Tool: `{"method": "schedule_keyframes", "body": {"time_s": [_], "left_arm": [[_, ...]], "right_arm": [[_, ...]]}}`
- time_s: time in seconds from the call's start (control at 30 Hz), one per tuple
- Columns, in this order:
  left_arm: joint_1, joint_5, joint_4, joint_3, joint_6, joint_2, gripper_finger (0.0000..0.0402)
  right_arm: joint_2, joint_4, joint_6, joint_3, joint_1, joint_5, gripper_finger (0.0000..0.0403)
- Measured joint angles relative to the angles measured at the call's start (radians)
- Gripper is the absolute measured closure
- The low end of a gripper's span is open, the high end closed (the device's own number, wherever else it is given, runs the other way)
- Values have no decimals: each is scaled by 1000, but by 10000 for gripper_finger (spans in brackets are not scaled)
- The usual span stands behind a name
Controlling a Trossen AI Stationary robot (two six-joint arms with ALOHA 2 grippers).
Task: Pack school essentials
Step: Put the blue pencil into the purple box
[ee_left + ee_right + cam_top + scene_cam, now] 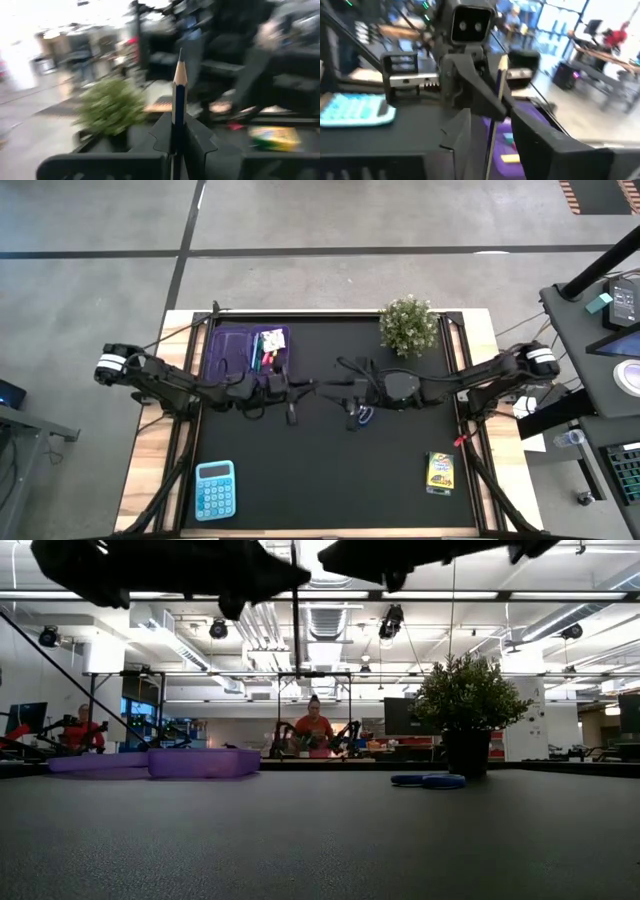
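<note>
My left gripper [298, 388] [176, 137] is over the table's middle, shut on a blue pencil [178, 100]. My right gripper [338, 390] [492, 150] faces it closely and is open. Its fingers stand on either side of the pencil's lower stretch [491, 135], and no touch shows. The translucent purple case [245, 350] [195, 762] lies far left with pens and small items in it. Blue-handled scissors [365, 417] [428, 780] lie flat under the right gripper. The yellow-green crayon box [440, 472] lies near right. My left gripper pinches the pencil's shaft [178, 117] between its two fingers, which lie across it. The sharpened tip [180, 57] sticks out past the fingers on one side, and the other end [489, 160] reaches out on the other side. The pencil is lifted clear of the table.
A small potted plant [408, 326] [465, 710] stands at the far edge, right of centre. A light blue calculator [215, 488] lies near left. The black mat [330, 470] between calculator and crayon box is bare. People sit in the room beyond the table.
</note>
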Motion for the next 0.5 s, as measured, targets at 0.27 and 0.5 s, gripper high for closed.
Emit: {"method": "schedule_keyframes", "body": {"time_s": [0.27, 0.5], "left_arm": [[141, -475, -704, 129, -234, -108, 399], [419, -433, -1339, 300, -631, -86, 399]], "right_arm": [[-156, -256, 68, -1, 0, 67, 243], [-185, -288, 53, -2, 0, 67, 258]]}}
